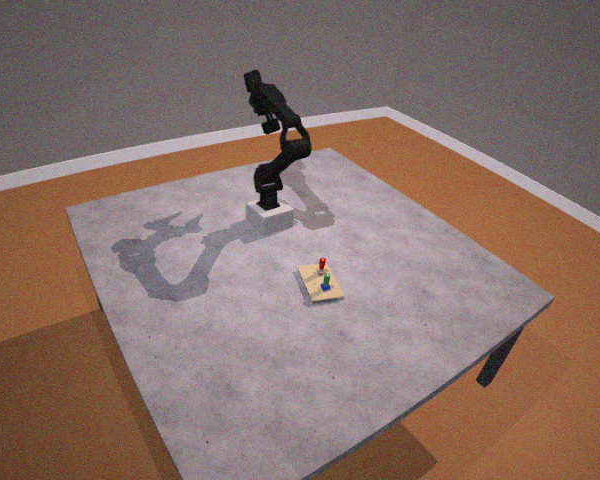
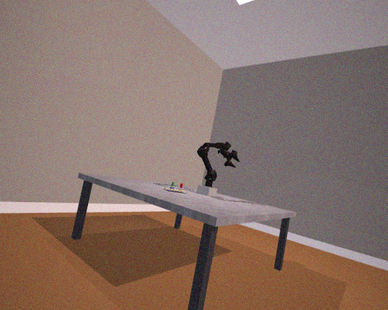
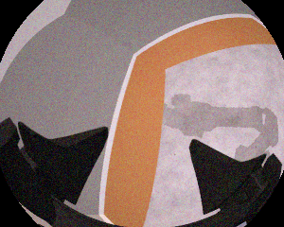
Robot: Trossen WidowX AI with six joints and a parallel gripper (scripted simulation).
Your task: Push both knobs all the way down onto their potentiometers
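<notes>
The tan circuit board (image 1: 316, 289) (image 2: 176, 190) stands on the grey table (image 1: 393, 335) (image 2: 227, 208), in front of the arm's base. A red knob (image 1: 321, 262) (image 2: 181, 185) and a green knob (image 1: 325, 279) (image 2: 172, 183) stand raised on their shafts; the green one sits over a blue potentiometer (image 1: 324, 287). My gripper (image 1: 252, 77) (image 2: 233, 161) (image 3: 151, 139) is open and empty. It is held high in the air behind the base, far from the board and turned away from it. The wrist view shows only the fingers, table, floor and wall.
The arm's white base block (image 1: 269, 217) (image 2: 207, 190) stands at the back middle of the table. The arm's shadow (image 1: 155, 258) (image 3: 218, 120) falls on the table's left part. Orange floor (image 1: 26, 248) surrounds the table.
</notes>
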